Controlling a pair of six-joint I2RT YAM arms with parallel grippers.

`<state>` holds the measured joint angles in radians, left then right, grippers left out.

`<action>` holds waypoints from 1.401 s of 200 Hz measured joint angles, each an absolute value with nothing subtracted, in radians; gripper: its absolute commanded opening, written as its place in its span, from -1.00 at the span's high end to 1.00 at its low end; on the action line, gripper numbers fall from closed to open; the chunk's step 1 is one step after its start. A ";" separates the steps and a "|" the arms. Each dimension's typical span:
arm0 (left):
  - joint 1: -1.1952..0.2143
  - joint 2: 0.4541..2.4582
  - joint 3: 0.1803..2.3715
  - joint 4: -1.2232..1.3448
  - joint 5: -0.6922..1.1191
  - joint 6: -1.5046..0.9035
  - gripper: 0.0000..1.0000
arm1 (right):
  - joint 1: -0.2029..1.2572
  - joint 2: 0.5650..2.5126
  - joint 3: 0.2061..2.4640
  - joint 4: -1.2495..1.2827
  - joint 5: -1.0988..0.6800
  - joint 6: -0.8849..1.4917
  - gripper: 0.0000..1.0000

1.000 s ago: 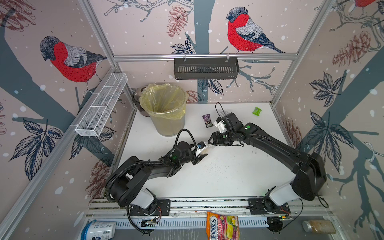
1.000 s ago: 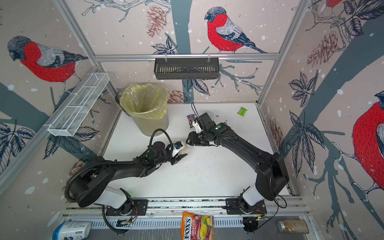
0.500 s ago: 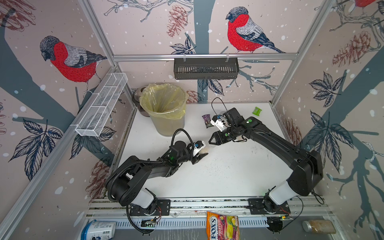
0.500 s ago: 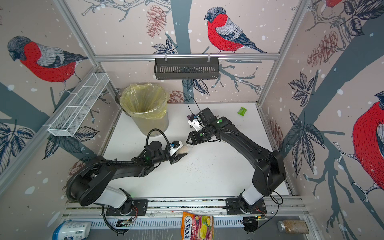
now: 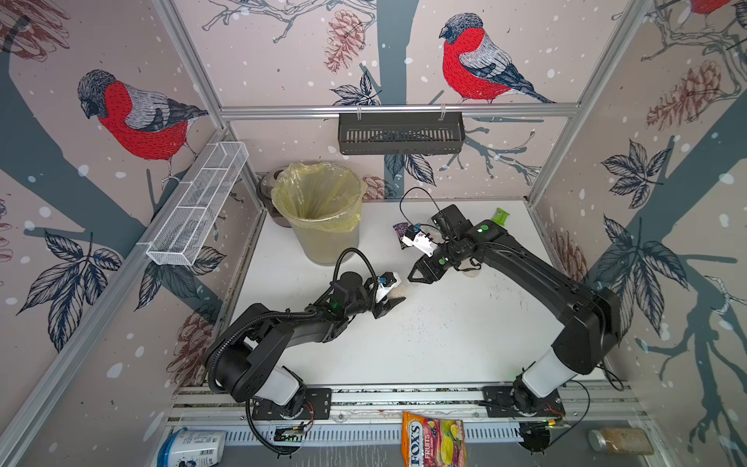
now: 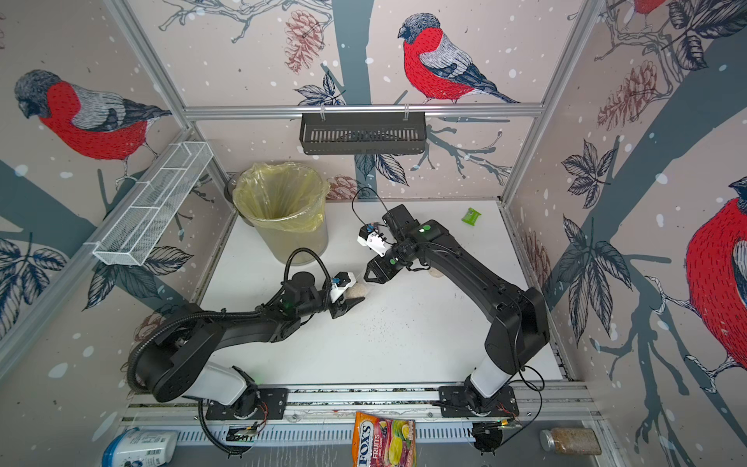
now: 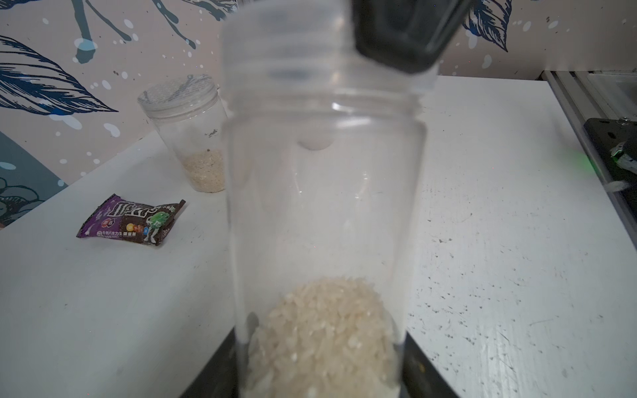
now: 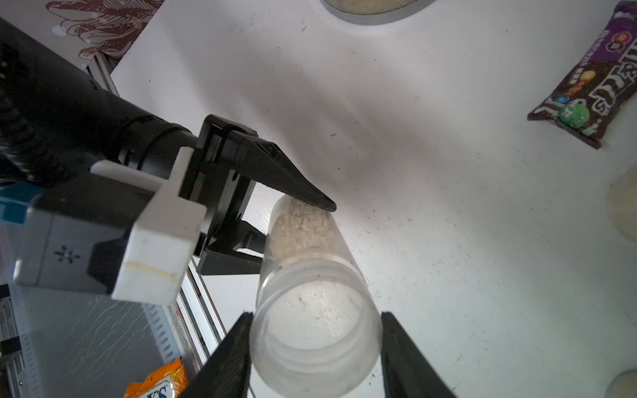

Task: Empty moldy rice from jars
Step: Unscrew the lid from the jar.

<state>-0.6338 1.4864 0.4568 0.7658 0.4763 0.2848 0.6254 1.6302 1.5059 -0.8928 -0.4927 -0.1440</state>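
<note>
A slim clear jar (image 7: 324,206) lies nearly level above the middle of the table, with moldy rice (image 7: 324,337) heaped at its base end. My left gripper (image 7: 320,372) is shut on that base end, seen in both top views (image 5: 394,301) (image 6: 347,303). My right gripper (image 8: 315,348) is shut on the jar's clear round lid (image 8: 315,330) at the other end, fingertips (image 5: 416,279) meeting the left arm. A wider jar (image 7: 188,138) with a dotted silver lid holds rice and stands by the back wall. Another jar (image 5: 471,271) sits partly hidden under the right arm.
A bin lined with a yellow bag (image 5: 319,210) stands at the back left. A purple candy packet (image 7: 134,220) lies behind the jar, a green packet (image 5: 500,215) at the back right. Dark specks dot the table (image 5: 444,343). A sweets bag (image 5: 434,440) lies past the front rail.
The right wrist has turned on the lid end, its camera block swinging toward the back wall. The left gripper and the jar have hardly moved.
</note>
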 measured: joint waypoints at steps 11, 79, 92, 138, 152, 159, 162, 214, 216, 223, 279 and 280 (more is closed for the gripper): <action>-0.633 1.486 0.457 0.765 0.482 0.285 1.00 | 0.624 1.630 1.505 -0.894 -0.501 -0.175 0.35; -0.633 1.483 0.469 0.793 0.518 0.283 1.00 | 0.582 1.592 1.489 -0.885 -0.600 -0.314 0.35; -0.633 1.483 0.471 0.792 0.519 0.283 1.00 | 0.576 1.594 1.487 -0.880 -0.616 -0.324 0.35; -0.633 1.483 0.472 0.777 0.523 0.281 1.00 | 0.567 1.606 1.486 -0.885 -0.646 -0.382 0.30; -0.633 1.483 0.472 0.778 0.524 0.281 1.00 | 0.555 1.606 1.487 -0.891 -0.660 -0.406 0.28; -0.633 1.482 0.474 0.780 0.524 0.281 1.00 | 0.546 1.607 1.489 -0.896 -0.673 -0.421 0.28; -0.633 1.482 0.475 0.781 0.524 0.281 1.00 | 0.543 1.608 1.491 -0.899 -0.678 -0.424 0.28; -0.635 1.480 0.481 0.797 0.522 0.277 1.00 | 0.513 1.629 1.525 -0.934 -0.754 -0.470 0.28; -0.635 1.480 0.481 0.797 0.522 0.277 1.00 | 0.513 1.630 1.526 -0.935 -0.754 -0.470 0.28; -0.635 1.480 0.481 0.795 0.522 0.277 1.00 | 0.514 1.631 1.527 -0.938 -0.754 -0.471 0.28; -0.635 1.475 0.481 0.762 0.523 0.281 1.00 | 0.529 1.626 1.490 -0.902 -0.752 -0.448 0.12; -0.635 1.475 0.481 0.759 0.523 0.281 1.00 | 0.530 1.625 1.489 -0.901 -0.751 -0.447 0.12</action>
